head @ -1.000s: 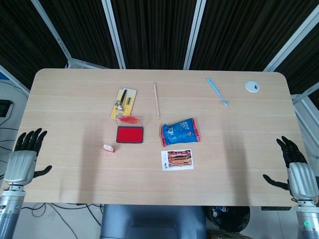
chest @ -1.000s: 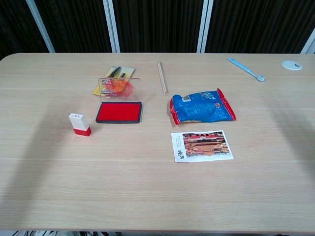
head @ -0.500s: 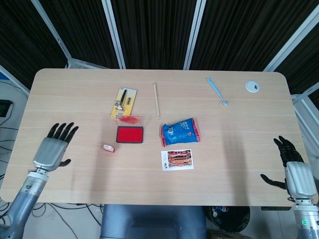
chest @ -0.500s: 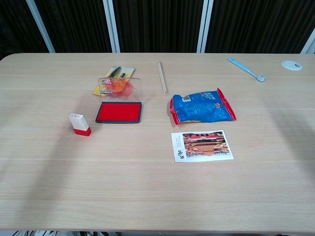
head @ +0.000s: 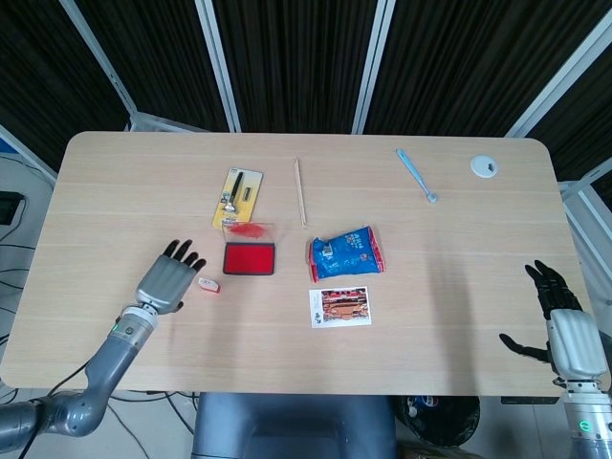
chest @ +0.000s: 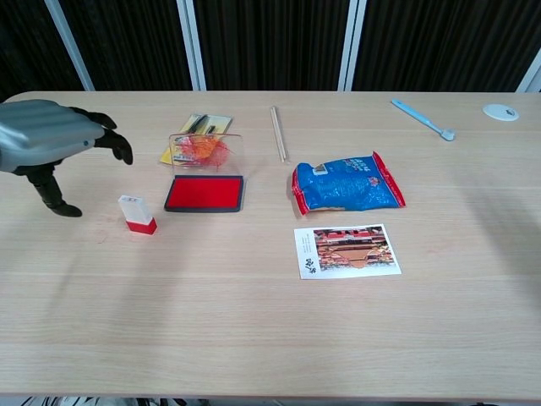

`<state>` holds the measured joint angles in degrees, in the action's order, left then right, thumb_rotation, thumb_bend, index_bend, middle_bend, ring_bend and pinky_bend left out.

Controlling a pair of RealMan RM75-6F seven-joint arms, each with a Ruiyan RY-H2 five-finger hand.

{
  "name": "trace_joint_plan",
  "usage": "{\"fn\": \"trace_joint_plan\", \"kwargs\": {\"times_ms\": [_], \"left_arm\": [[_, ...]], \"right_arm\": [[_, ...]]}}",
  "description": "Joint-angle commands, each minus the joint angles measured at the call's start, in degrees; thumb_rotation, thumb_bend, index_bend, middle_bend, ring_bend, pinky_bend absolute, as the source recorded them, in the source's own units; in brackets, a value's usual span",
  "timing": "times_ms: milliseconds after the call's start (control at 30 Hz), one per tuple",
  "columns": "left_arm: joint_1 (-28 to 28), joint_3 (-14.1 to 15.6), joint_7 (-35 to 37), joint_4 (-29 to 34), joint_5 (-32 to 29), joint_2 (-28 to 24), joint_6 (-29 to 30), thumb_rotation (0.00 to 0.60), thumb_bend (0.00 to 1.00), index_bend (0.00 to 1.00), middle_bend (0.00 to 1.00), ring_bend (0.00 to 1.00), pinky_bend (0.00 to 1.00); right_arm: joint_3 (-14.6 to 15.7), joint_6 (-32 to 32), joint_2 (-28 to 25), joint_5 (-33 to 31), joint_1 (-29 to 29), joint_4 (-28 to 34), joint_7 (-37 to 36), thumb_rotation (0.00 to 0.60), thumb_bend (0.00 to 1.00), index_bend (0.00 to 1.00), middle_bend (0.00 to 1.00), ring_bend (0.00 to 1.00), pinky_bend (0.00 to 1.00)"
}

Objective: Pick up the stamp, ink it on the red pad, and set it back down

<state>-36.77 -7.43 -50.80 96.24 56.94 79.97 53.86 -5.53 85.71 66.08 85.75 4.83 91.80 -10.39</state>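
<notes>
Currently, the stamp (chest: 136, 213) is seen upright on the table (chest: 270, 330), left of centre in the chest view, just left of the red pad (chest: 204, 193). The left hand (chest: 52, 139) is held above and beside it, fingers spread, nothing grasped. The right hand (head: 564, 329) is positioned at the lower right of the head view, released.

Lab-type test bay, as far as I can tell from my feeds.
I see a plain wood-top table (head: 459, 316) ringed by dark ribbed panels (head: 296, 57) in grey metal framing (head: 218, 67), loose cables (head: 14, 251) on the floor at left, random small props scattered on top.
</notes>
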Motion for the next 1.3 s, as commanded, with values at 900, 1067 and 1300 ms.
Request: {"fn": "trace_joint_plan", "kwargs": {"times_ms": [900,1067,1300], "left_arm": [[-7.8,3.8,-2.2,-10.2,-7.4,9.7,1.1,0.6,0.22,0.39,0.39,0.09,0.13],[-8.2,4.4,-1.5,-11.3,-7.8,10.3,1.2,0.6,0.24,0.39,0.39,0.09,0.13],[-8.5,5.1,-0.7,-12.4,-8.0,10.7,1.4,0.6,0.27,0.43,0.43,0.11,0.13]], "right_arm": [[-0.1,-0.1,-0.3,0.1,0.2,0.4,-1.7,0.6,0.1,0.0,0.0,0.0,0.19],[-0.1,-0.1,-0.3,0.1,0.2,0.5,-1.6,0.6,0.1,0.0,0.0,0.0,0.19],[-0.1,-0.2,-0.3,0.0,0.2,0.6,-1.6,0.6,0.1,0.0,0.0,0.0,0.19]]}}
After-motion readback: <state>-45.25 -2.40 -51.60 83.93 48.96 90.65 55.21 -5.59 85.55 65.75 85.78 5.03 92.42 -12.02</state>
